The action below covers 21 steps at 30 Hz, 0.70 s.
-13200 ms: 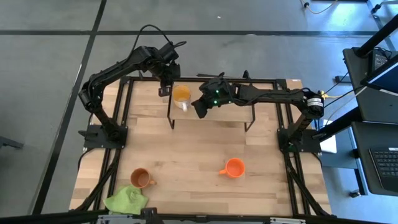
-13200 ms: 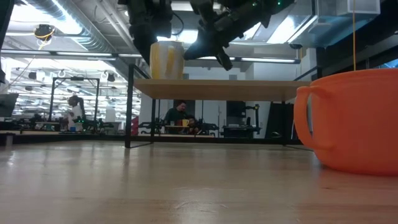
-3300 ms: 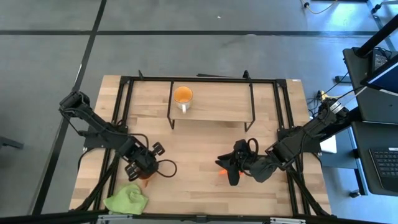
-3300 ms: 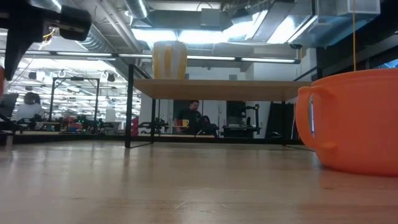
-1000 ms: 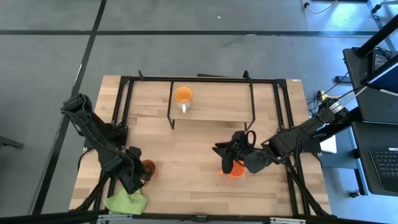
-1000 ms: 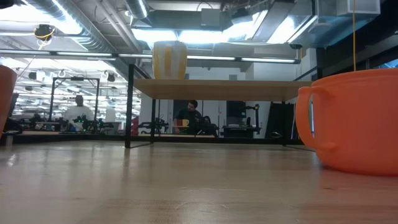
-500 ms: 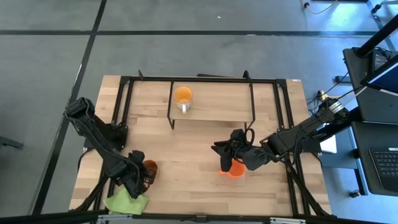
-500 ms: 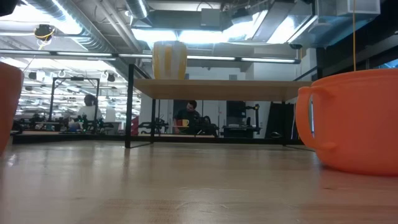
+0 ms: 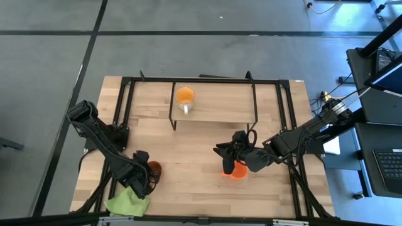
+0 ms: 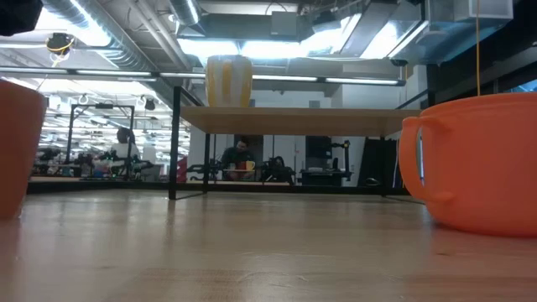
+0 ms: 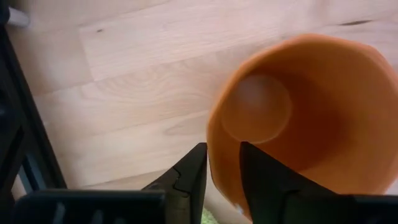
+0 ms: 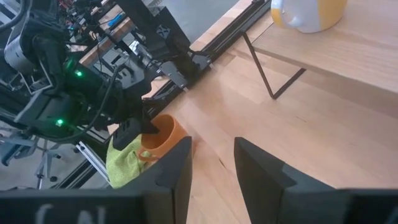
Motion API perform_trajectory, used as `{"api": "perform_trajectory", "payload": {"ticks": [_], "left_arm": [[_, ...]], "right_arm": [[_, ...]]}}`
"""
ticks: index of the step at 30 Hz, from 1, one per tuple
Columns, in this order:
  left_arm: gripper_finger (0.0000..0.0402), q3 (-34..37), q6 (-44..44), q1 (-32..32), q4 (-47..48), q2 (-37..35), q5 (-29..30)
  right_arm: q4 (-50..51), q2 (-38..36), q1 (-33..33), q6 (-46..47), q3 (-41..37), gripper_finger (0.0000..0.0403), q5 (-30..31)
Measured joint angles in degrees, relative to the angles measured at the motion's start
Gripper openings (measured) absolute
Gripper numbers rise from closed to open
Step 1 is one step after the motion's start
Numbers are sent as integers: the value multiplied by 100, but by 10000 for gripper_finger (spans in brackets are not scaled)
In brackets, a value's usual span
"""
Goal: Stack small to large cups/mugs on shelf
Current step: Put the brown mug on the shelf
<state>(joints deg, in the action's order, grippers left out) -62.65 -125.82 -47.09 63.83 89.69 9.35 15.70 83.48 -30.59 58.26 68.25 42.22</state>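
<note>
- Now the left end effector (image 11: 217, 177) is low at the near left part of the bench (image 9: 188, 157), and its two fingers stand one on each side of the brown mug's (image 9: 152, 171) wall, one inside the rim and one outside. They are closing on that wall, so I judge that it is about to grip the mug by the rim.
- Probably the rim is chosen because the wall is thin and fits between the narrow fingers, while the body of the mug is too wide for them.
- Just beside this mug, toward the near edge, lies the lime-green cloth (image 9: 127, 203). It is not part of the stacking.
- Meanwhile the right end effector (image 12: 211, 162) hovers above the bright orange mug (image 9: 237, 169), which stands on the bench at the near right. Its fingers are partly open and nothing is between them; it looks toward the shelf and the left arm.
- On the shelf (image 9: 220, 112), at its left end, the white mug (image 9: 183, 97) with the yellow-orange inside stands upright. It seems to be the base for the stack, so the other two mugs must still go there.
- From the low view, the white mug (image 10: 228, 80) is on top of the shelf board (image 10: 302, 120) and the orange mug (image 10: 474, 164) stands flat on the bench, very near the camera.
</note>
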Motion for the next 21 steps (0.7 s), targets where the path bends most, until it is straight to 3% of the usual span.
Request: {"api": "perform_trajectory", "payload": {"ticks": [7,17,21], "left_arm": [[13,-2,150,17,-285,-71,6],[9,-106,754,391,-314,-208,14],[9,-340,1341,711,-314,-205,93]], "right_arm": [[27,-2,22,-24,0,121,5],[65,-26,83,-37,0,121,30],[121,-118,85,-48,0,121,411]]}}
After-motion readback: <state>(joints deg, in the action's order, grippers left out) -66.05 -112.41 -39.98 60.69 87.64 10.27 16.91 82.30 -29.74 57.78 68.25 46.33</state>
